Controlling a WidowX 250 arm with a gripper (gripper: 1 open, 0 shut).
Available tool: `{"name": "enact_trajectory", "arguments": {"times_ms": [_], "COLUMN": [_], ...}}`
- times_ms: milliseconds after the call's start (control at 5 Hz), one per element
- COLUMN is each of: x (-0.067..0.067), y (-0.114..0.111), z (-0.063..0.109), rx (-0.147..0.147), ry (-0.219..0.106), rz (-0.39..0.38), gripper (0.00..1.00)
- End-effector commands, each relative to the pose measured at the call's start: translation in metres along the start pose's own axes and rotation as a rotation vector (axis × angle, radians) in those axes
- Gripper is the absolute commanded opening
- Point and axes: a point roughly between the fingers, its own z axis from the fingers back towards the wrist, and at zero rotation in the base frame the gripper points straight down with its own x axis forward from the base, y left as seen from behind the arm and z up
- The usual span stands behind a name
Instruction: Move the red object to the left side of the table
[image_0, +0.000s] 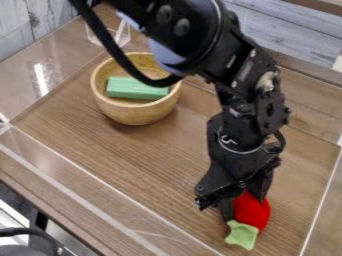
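Note:
The red object (254, 209) lies on the table (107, 150) at the front right, its light green cap (243, 236) pointing toward the near edge. My gripper (235, 196) points straight down over it, its dark fingers (211, 198) lowered to the tabletop around the object's far end. The fingers stand narrower than a moment ago and cover the top of the red object. Whether they press on it does not show.
A round wooden bowl (118, 105) holding a green rectangular block (138, 89) stands at the middle left. Low clear acrylic walls (27, 145) edge the tabletop, with a clear stand at the back left. My black arm (201, 45) reaches in from the back.

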Motion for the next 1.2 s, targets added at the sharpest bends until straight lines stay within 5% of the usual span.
{"name": "enact_trajectory", "arguments": {"times_ms": [0, 200, 600, 1000], "x": [0.008, 0.022, 0.022, 0.042], "y": [0.003, 0.007, 0.011, 0.013], "z": [0.008, 0.015, 0.019, 0.033], "rx": [-0.005, -0.022, -0.053, -0.066], "ry": [-0.009, -0.017, -0.014, -0.004], "rz": [-0.004, 0.009, 0.110, 0.103], "gripper": [0.00, 0.00, 0.00, 0.00]}}
